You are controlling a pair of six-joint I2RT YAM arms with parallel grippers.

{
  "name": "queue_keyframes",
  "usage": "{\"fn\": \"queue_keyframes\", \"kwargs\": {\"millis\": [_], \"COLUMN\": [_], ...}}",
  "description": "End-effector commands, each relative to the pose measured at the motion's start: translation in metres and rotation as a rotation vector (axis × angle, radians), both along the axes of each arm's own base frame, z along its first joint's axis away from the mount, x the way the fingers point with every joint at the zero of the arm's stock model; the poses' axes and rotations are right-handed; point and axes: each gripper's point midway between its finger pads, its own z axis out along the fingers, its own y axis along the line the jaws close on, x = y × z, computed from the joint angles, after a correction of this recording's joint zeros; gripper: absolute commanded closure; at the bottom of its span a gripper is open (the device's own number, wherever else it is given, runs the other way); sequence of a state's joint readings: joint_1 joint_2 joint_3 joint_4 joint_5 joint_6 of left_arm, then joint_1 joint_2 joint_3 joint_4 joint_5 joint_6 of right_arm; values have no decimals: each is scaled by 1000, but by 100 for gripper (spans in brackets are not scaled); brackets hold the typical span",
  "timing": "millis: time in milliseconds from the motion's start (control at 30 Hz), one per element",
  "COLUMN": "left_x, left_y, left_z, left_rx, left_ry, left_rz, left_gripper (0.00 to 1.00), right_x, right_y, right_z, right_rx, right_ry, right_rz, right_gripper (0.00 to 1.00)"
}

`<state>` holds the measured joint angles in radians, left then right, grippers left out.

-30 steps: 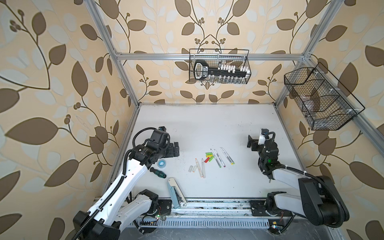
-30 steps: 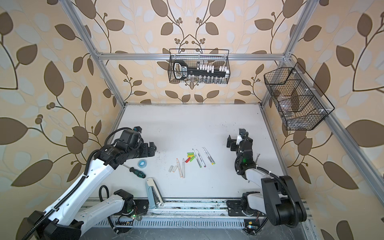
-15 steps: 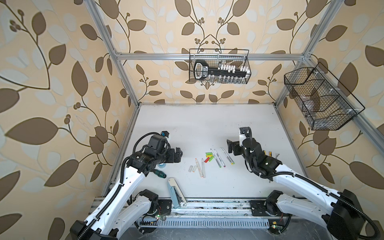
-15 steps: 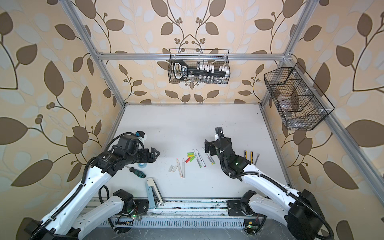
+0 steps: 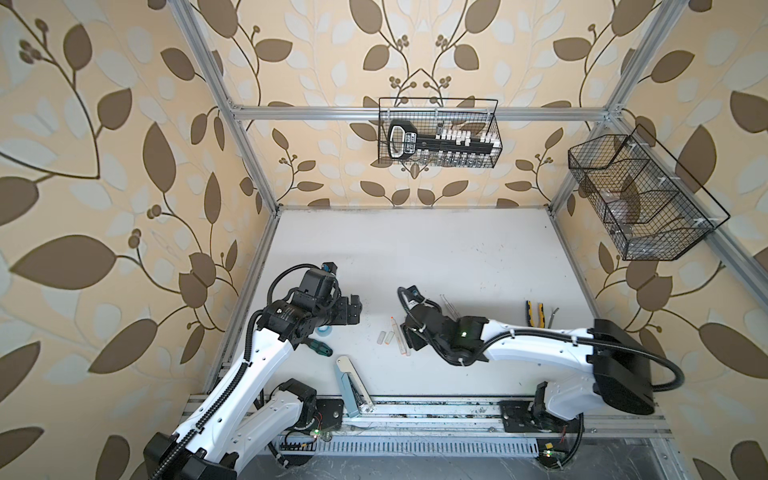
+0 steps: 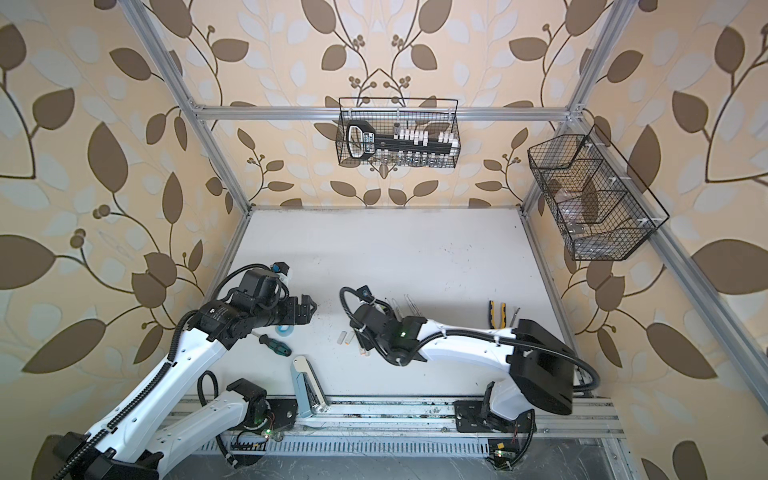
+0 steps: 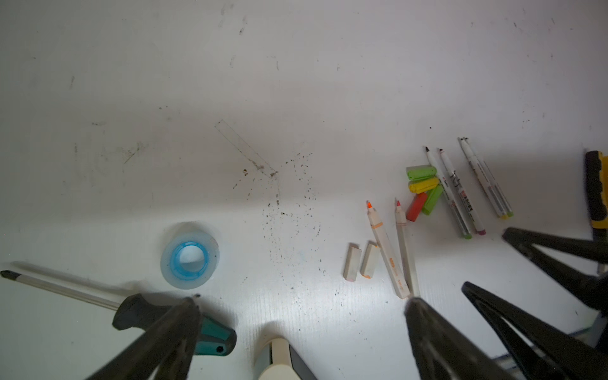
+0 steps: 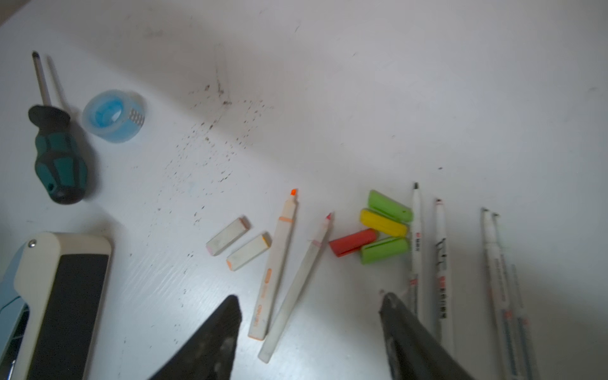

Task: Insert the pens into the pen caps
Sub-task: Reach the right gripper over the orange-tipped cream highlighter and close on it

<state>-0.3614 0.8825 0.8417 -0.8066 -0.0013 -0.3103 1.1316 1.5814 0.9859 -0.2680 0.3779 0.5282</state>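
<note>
Two thick white pens (image 8: 276,263) (image 8: 301,283) lie side by side with orange and red tips, beside two whitish pen caps (image 8: 228,241). Their rear ends lie between the fingers of my right gripper (image 8: 309,297), which hangs open above them without touching. Green, yellow and red pen caps (image 8: 383,223) are heaped beside several slim pens (image 8: 441,263). In both top views the right arm covers the coloured caps, and the thick pens (image 5: 400,338) show beside it. My left gripper (image 7: 302,301) is open and empty, left of the pens (image 5: 355,309).
A green-and-black screwdriver (image 8: 59,158), a blue tape roll (image 8: 113,115) and a pale blue stapler (image 8: 59,296) lie left of the pens. Yellow-and-black pliers (image 5: 534,311) rest at the right. Wire baskets (image 5: 438,139) (image 5: 640,199) hang on the back and right walls.
My right arm has swung from the right side to the middle and now hangs over the pens, its jaws narrower than before. The left arm has shifted slightly towards the front.
</note>
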Motion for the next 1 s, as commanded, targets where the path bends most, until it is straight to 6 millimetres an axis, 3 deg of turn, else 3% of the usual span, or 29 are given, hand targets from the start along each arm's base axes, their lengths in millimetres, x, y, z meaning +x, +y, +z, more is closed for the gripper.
{"fn": "queue_keyframes", "kwargs": {"millis": [0, 133, 400, 967], "left_x": [3, -1, -4, -3], "left_y": [25, 33, 38, 38], "left_z": [24, 34, 42, 40], "left_rx": [93, 98, 101, 106], "left_ry": [-93, -143, -185, -175], "left_rz": [87, 114, 130, 130], "left_gripper": [1, 1, 1, 1], "right_x": [-13, -15, -17, -12], "right_y": [23, 38, 29, 20], "right_z": [-19, -41, -65, -85], "right_rx": [-31, -64, -118, -182], "right_ry": [122, 198, 276, 306], "right_rz": [60, 85, 79, 86], "right_gripper": [44, 50, 51, 61]}}
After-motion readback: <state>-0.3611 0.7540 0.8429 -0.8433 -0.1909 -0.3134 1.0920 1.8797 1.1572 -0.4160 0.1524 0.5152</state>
